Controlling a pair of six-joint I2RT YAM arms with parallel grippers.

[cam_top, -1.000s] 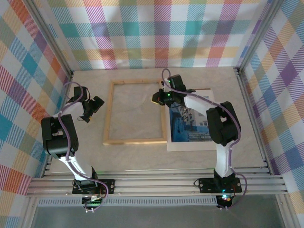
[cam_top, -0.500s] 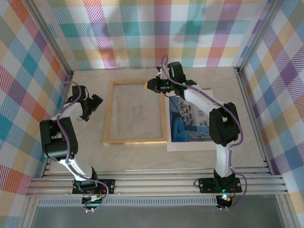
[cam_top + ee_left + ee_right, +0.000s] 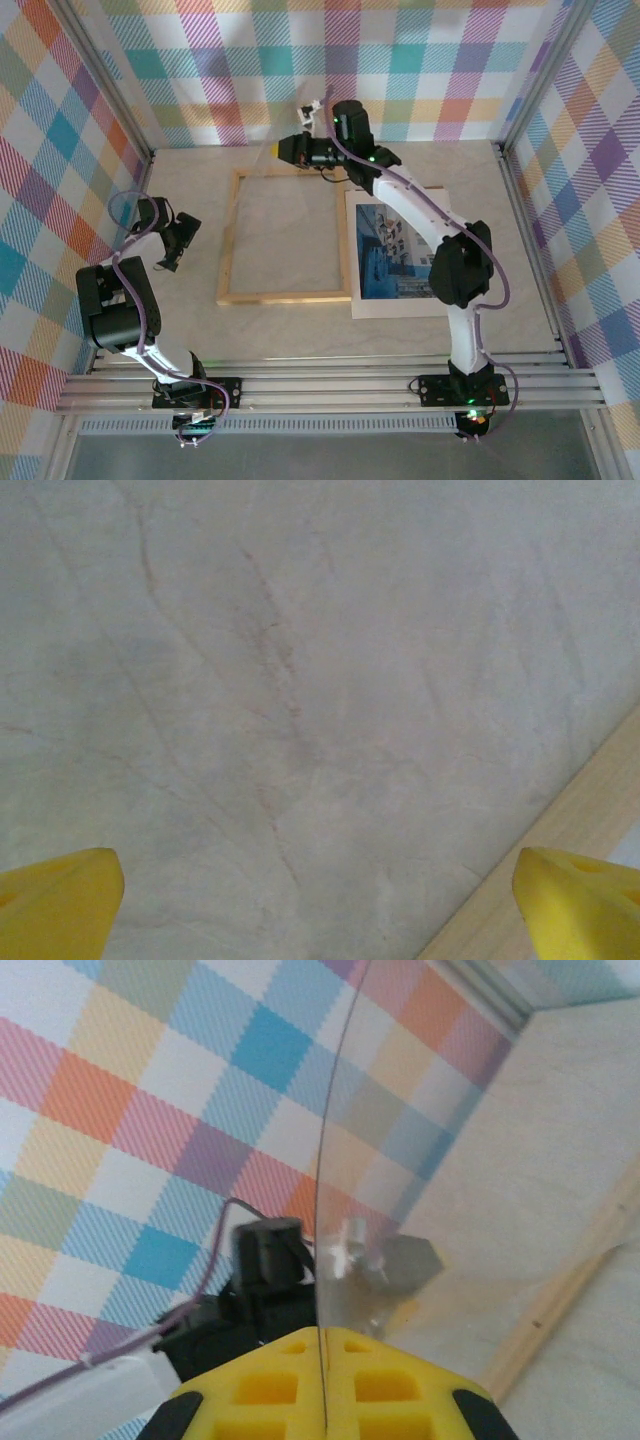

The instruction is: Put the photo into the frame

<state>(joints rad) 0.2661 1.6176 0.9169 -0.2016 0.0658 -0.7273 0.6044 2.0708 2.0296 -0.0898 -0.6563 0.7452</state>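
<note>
R pincer (image 3: 282, 149) nips clear pane (image 3: 400, 1140) raised at far rail of frame (image 3: 228, 240), L pincer (image 3: 320, 900) wide open & empty; photo (image 3: 400, 250) on white mat (image 3: 400, 306) beside frame, not yet in.

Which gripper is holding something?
The right gripper, shut on the edge of the clear pane; the left gripper is open over the table.

**Plaid, Gold, Blue**

Walls (image 3: 200, 70) wear pink, teal, orange, yellow and purple plaid. The table (image 3: 300, 335) is veined grey-beige. The frame (image 3: 285, 296) is light golden wood, its pane (image 3: 400, 1210) clear; the photo (image 3: 385, 265), centre right, blue on a white mat (image 3: 400, 308). Left gripper (image 3: 320, 910) fingertips (image 3: 60, 905): yellow.
</note>
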